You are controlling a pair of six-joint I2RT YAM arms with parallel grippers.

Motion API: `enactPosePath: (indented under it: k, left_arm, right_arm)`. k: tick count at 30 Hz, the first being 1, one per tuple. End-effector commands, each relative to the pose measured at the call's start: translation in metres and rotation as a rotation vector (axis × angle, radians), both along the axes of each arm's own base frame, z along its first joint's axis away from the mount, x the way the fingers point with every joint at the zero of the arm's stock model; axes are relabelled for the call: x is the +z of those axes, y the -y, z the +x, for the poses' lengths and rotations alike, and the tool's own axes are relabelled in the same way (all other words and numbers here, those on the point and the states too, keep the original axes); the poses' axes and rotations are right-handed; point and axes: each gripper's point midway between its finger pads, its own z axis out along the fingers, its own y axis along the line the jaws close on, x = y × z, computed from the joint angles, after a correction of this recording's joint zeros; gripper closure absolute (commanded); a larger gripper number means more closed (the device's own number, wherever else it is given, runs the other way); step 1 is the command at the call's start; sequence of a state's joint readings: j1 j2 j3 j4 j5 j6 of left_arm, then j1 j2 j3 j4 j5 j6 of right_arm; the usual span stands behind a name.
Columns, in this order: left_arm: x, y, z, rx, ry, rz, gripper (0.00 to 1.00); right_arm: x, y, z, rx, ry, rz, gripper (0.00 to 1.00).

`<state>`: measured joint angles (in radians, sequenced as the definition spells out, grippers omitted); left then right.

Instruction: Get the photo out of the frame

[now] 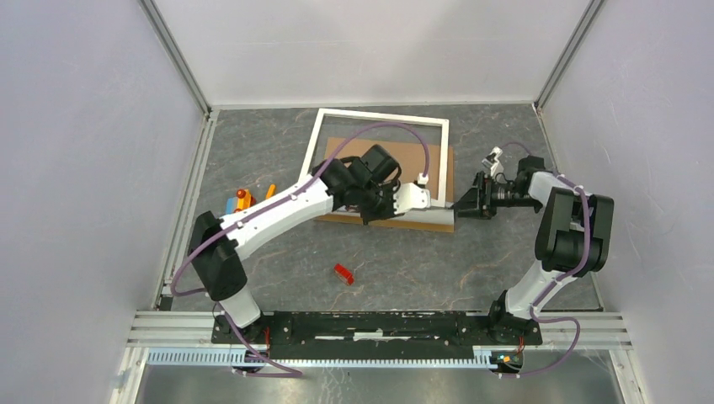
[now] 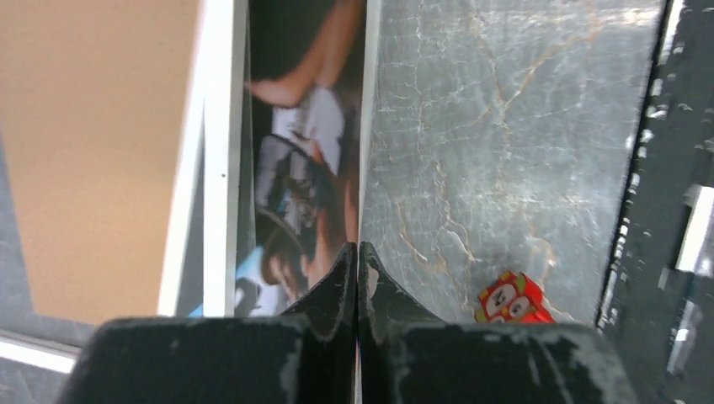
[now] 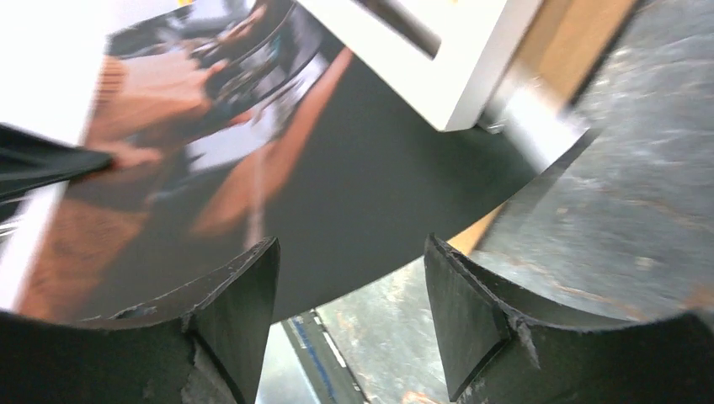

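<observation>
Where the photo point(image 2: 307, 160) sits: right of the table's middle, beside the frame's near white rail, its thin edge running toward your left claw point(image 2: 359, 252).
Left claw: shut tight, with the photo's edge nipped between the black fingertips.
Right claw point(image 3: 349, 244): spread wide and gripping nothing; the photo's curved edge lies just ahead of the fingers, apart from both.
Photo surface: a thin, glossy sheet, bowed rather than flat, in dark brown, orange-tan and skin tones with blue-white patches.
Frame point(image 1: 380, 115): a rectangle of slim, flat white rails with square corners and an open centre, lying on the table.
Backing board point(image 2: 93, 151): a plain matte tan-brown panel, partly under the frame.
Table point(image 1: 421, 269): a grey, stone-look top with pale veins.
Red block point(image 2: 512, 301): small, printed with white marks, lying on the table nearer the arm bases.
Top view only: you get the whole frame outline and both arms, but the print is hardly readable.
Wrist views only: you see the picture itself; the right one shows the frame's corner overlapping the photo.
</observation>
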<state>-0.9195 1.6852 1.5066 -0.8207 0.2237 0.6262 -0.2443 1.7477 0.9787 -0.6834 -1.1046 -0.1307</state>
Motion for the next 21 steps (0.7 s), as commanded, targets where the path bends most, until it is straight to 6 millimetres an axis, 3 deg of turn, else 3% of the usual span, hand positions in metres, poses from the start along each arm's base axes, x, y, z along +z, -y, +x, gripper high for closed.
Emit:
enactPosePath:
  k: [1, 5, 9, 16, 18, 21]
  left_arm:
    - [0.074, -0.026, -0.021, -0.006, -0.055, -0.035, 0.98]
    - [0.141, -0.051, 0.009, 0.121, 0.032, -0.107, 0.98]
    - [0.208, -0.089, 0.060, 0.330, 0.197, -0.211, 0.98]
    - [0.278, -0.127, 0.156, 0.593, 0.657, -0.213, 0.98]
    - [0.295, -0.126, 0.182, 0.617, 0.773, -0.220, 0.98]
    - [0.301, -0.112, 0.210, 0.583, 0.870, -0.209, 0.98]
  right_arm:
    - [-0.001, 0.030, 0.012, -0.015, 0.058, -0.140, 0.29]
    - [-0.001, 0.044, 0.015, -0.042, 0.079, -0.204, 0.27]
    - [0.003, 0.047, 0.017, -0.062, 0.106, -0.215, 0.26]
    - [0.010, 0.049, 0.023, -0.072, 0.133, -0.233, 0.21]
    - [0.013, 0.051, 0.026, -0.077, 0.148, -0.245, 0.19]
    - [0.018, 0.053, 0.029, -0.086, 0.163, -0.251, 0.14]
